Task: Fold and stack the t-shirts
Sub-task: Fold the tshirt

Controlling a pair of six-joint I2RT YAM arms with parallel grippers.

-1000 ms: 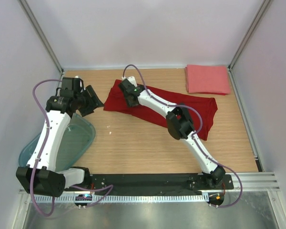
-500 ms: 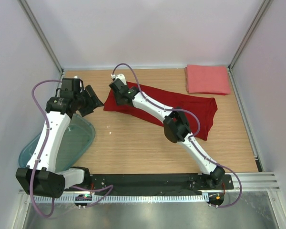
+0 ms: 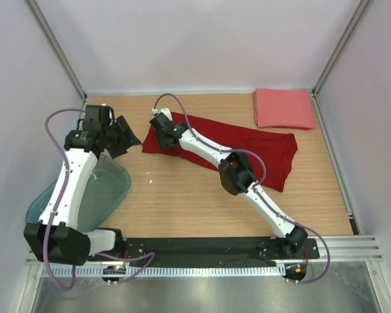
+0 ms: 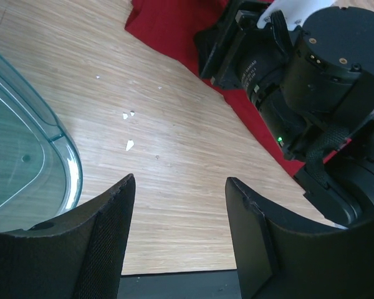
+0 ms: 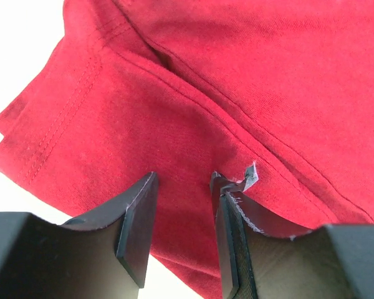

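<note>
The dark red t-shirt (image 3: 267,147) lies spread across the middle of the table, sleeves at its left end. My right gripper (image 3: 159,124) hovers low over that left end. In the right wrist view its jaws (image 5: 184,184) stand apart, with the red cloth (image 5: 237,75) showing flat beneath and between them, near a sleeve seam. The salmon-pink t-shirt (image 3: 283,108) rests folded at the back right corner. My left gripper (image 3: 127,138) hangs open over bare wood left of the red shirt (image 4: 168,25), nothing between its fingers (image 4: 179,187).
A translucent teal bin (image 3: 111,182) sits at the left edge under the left arm, its rim (image 4: 65,156) close to the left fingers. The right arm's wrist (image 4: 311,75) fills the right of the left wrist view. Small white flecks (image 4: 128,144) dot the wood.
My right gripper has slid left along the red shirt toward its sleeve end, and its jaws have narrowed. The left arm has stayed put.
</note>
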